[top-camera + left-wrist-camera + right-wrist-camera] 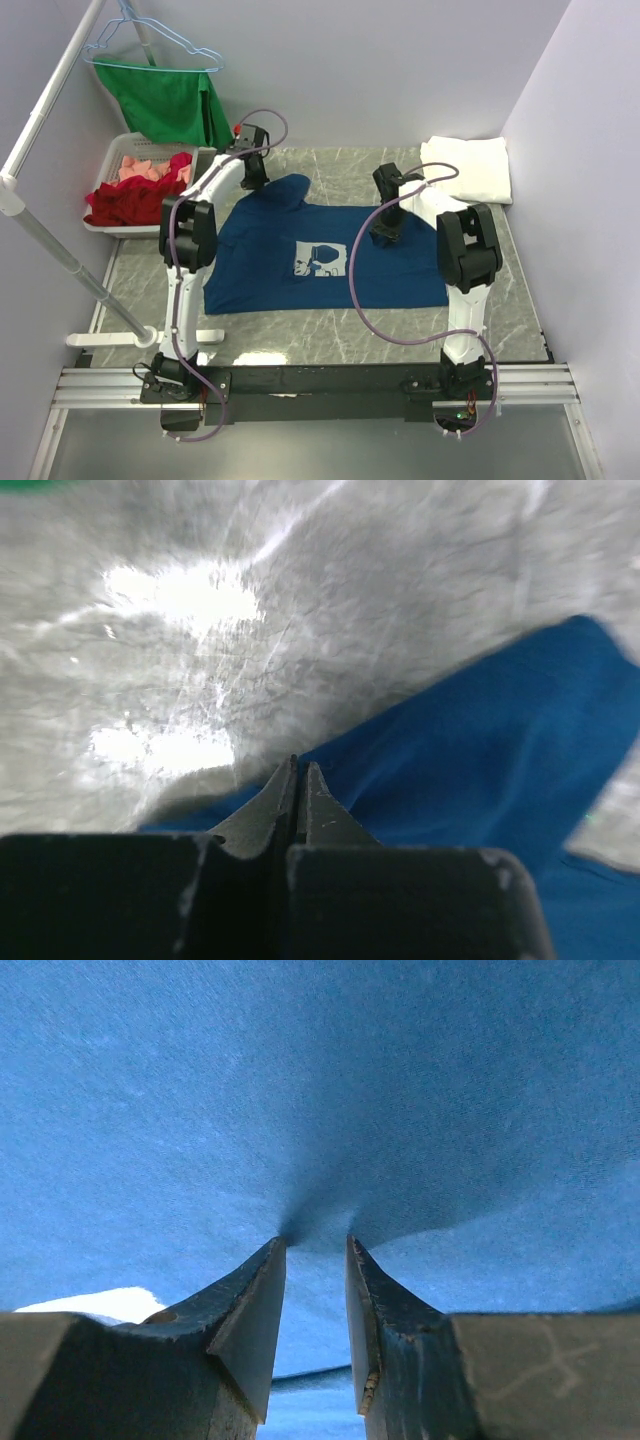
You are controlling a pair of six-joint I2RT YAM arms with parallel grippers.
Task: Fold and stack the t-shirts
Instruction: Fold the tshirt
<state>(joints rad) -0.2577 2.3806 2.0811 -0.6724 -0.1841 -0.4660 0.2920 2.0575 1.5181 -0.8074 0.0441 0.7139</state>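
The marble worktop (330,335) is the biggest thing here. Most of the middle is covered by the navy t-shirt (270,270), spread out flat and face up, collar toward the left, hem toward the right. The white t-shirt (468,165) is already a folded square in the far right corner, well apart from the blue one.

Left tool (252,172) is at the far left of the shirt, by the sleeve (285,190) that sticks out toward the far side. Its wrist view shows the fingers pressed together right at the cloth's edge. I can't tell if any fabric is actually caught between them.

Right tool (386,235) is down on the lower front, just right of the white print (320,258). It's still partly open, and you can see the cloth between the tips.

Handling-wise I'd guess thin cotton: light, floppy, zero stiffness, so it'll sag and drag wherever it isn't held. A mid-panel pinch probably just tents it. Seams, hem corners, shoulders or sleeve edges look like the better spots to grab, one per tool, so the fold line stays straight.
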